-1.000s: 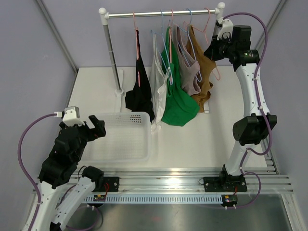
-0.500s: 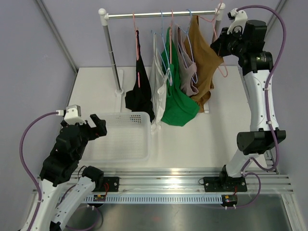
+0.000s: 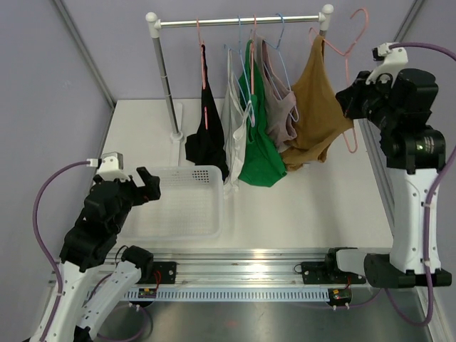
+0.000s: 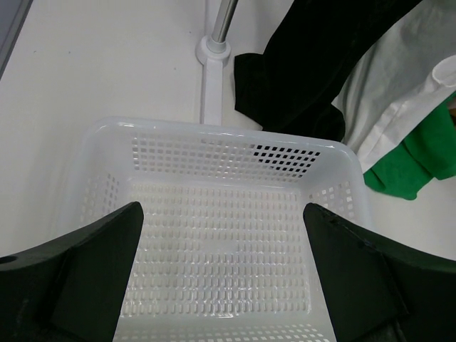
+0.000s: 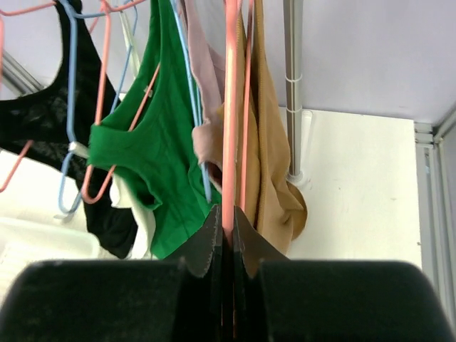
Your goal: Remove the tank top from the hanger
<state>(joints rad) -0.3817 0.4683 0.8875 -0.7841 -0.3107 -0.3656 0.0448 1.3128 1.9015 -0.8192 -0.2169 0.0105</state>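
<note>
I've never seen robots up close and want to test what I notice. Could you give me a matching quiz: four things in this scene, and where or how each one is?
Things:
1. brown tank top
2. green top
3. basket
4. left gripper

Places or states:
A. open, at the basket's edge
B. hanging on the rail
C. on a pink hanger that the right gripper grips
D. standing on the table

Pairs: 1-C, 2-B, 3-D, 4-A.

Tank tops (image 3: 267,153): five were counted.
Baskets (image 3: 178,169): one was counted.
Clothes rails (image 3: 235,22): one was counted.
</note>
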